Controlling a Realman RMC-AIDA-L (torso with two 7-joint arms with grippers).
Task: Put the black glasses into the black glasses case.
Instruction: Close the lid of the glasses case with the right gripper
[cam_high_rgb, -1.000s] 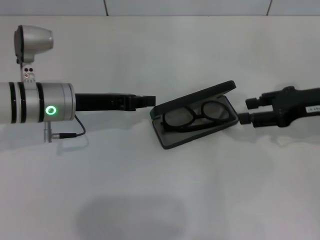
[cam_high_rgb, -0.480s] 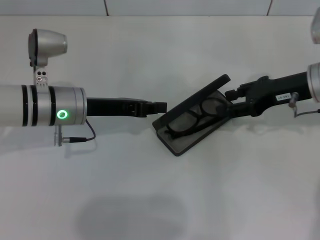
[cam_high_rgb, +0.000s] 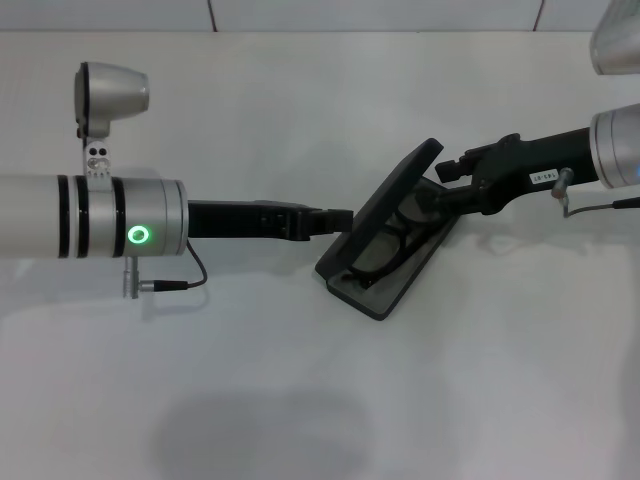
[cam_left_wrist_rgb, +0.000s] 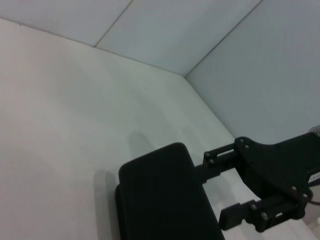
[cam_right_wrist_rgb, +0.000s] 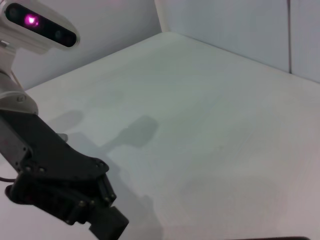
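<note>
The black glasses case (cam_high_rgb: 385, 292) lies slantwise at the table's middle, its lid (cam_high_rgb: 392, 200) leaning half shut over the base. The black glasses (cam_high_rgb: 383, 250) lie inside, partly hidden by the lid. My left gripper (cam_high_rgb: 340, 217) is shut, with its tip against the lid's outer face. My right gripper (cam_high_rgb: 440, 188) is open at the case's far right end, with one finger against the lid's edge. The left wrist view shows the lid's back (cam_left_wrist_rgb: 160, 195) and the right gripper (cam_left_wrist_rgb: 222, 190) with its fingers apart. The right wrist view shows the left gripper (cam_right_wrist_rgb: 107, 222).
The white table (cam_high_rgb: 300, 400) stretches around the case. A tiled wall (cam_high_rgb: 380, 12) runs along the table's far edge. Both arms reach in level from the sides, the left arm (cam_high_rgb: 90, 215) and the right arm (cam_high_rgb: 610, 150).
Both grippers have moved inward. The case has slid and turned more upright in the head view, and its lid has swung further down over the glasses.
</note>
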